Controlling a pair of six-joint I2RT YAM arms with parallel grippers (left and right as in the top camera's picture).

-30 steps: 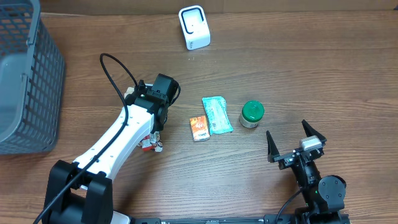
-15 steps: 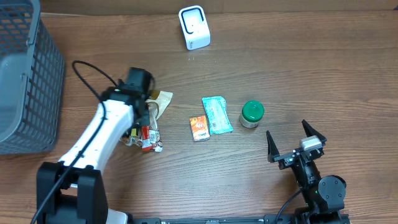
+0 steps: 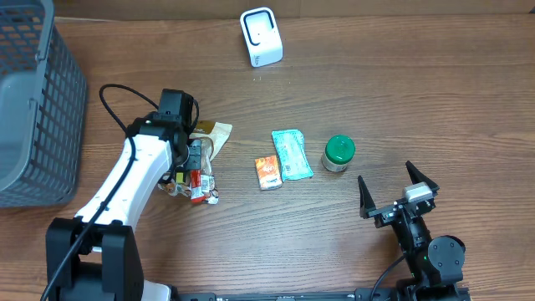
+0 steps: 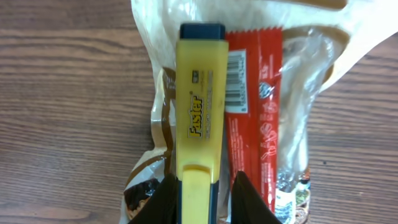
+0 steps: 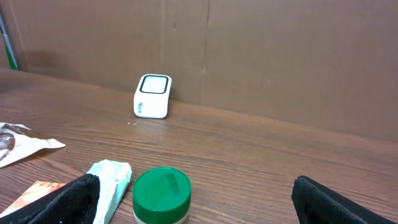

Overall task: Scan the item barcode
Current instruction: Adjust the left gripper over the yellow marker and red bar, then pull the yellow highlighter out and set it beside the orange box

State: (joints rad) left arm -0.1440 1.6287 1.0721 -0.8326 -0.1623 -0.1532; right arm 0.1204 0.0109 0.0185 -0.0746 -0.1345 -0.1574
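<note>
Gripping the yellow marker point(image 4: 198, 106) near its rear end, the left jaws are clamping on its two long sides, so the barrel is running straight out from between them in the wrist view, dark cap farthest away. Taking it across the narrow barrel is giving a firm hold while leaving the printed face uncovered. The marker is lying on a clear bag point(image 4: 298, 74) just beside a red wrapper point(image 4: 258, 106), in the small pile point(image 3: 194, 171) at the left of the surface point(image 3: 401, 92). I am judging it not yet lifted, though the pictures are not settling that.

The scanner point(image 3: 261, 36) is standing well apart at the far edge, its window facing up, so the marker is probably needing a carry up there with its small label turned toward that window. Whether that label is a barcode is too small to tell.

The right jaws are standing wide apart and holding nothing, resting at the near right and keeping clear of the jar point(image 3: 338, 153), packet point(image 3: 291, 154) and orange box point(image 3: 267, 171) lying between the arms
</note>
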